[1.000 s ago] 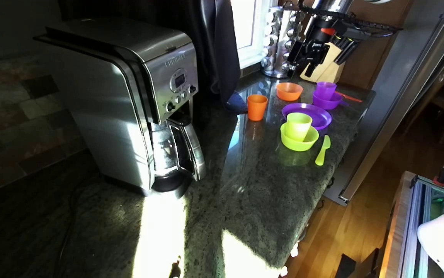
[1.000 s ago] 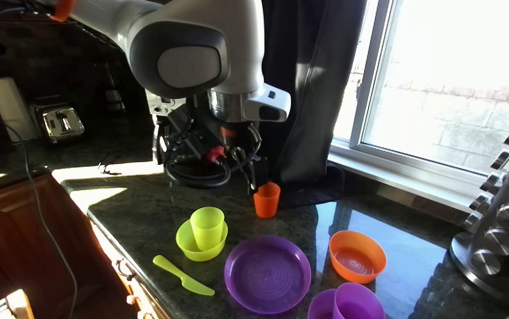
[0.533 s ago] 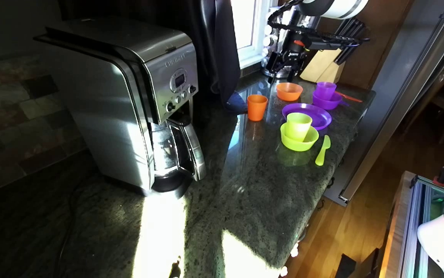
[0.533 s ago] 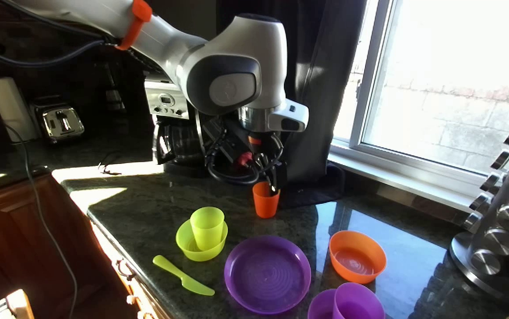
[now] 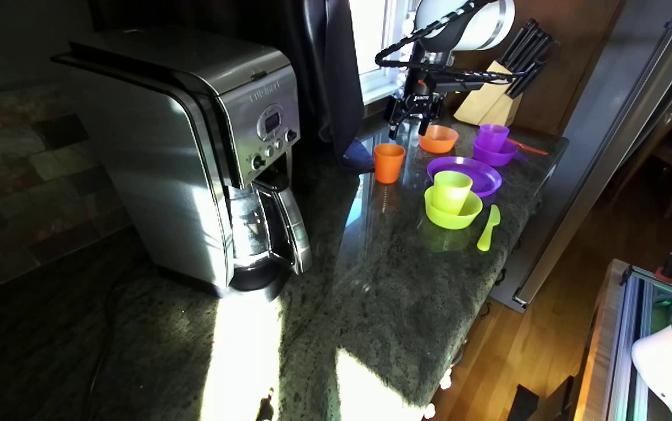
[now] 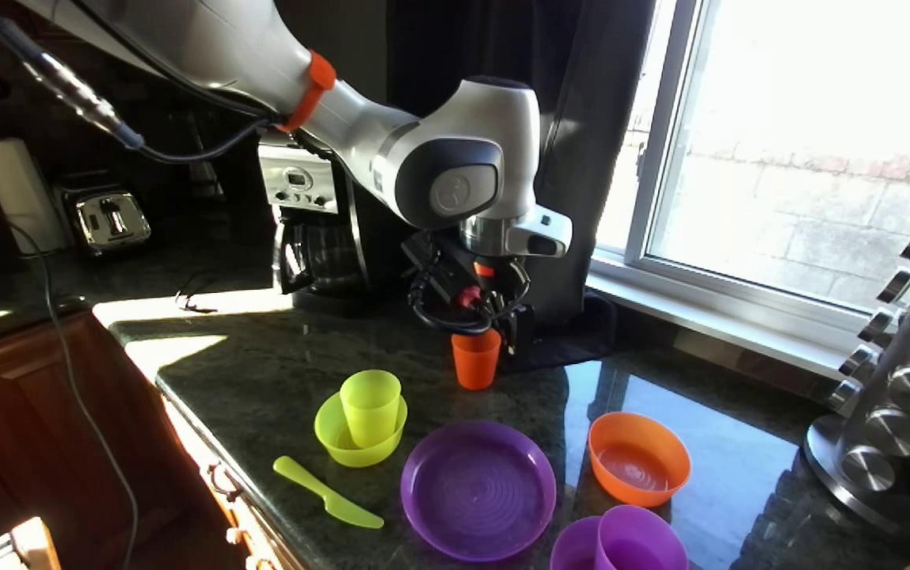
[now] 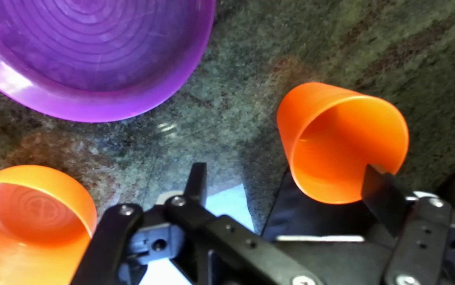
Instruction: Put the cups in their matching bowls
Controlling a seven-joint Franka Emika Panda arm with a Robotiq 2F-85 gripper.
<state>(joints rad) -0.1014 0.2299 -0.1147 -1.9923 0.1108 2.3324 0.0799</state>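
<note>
We're two down: green cup (image 6: 371, 408) in green bowl (image 5: 451, 221), purple cup (image 5: 492, 135) in purple bowl (image 5: 490, 158). Orange cup (image 6: 476, 364) is left, on the counter (image 5: 394, 280) by our wide-gaping gripper (image 7: 286, 168); orange bowl (image 6: 638, 465) awaits.

3 cups (image 5: 389, 165), 3 bowls (image 5: 438, 141), 1 plate (image 6: 478, 489), 1 grn knife (image 5: 489, 229), 1 coffee mkr (image 5: 213, 152)

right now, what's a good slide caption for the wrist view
Open gripper near the orange cup, purple plate at the picture's upper left, orange bowl at its lower left.
</note>
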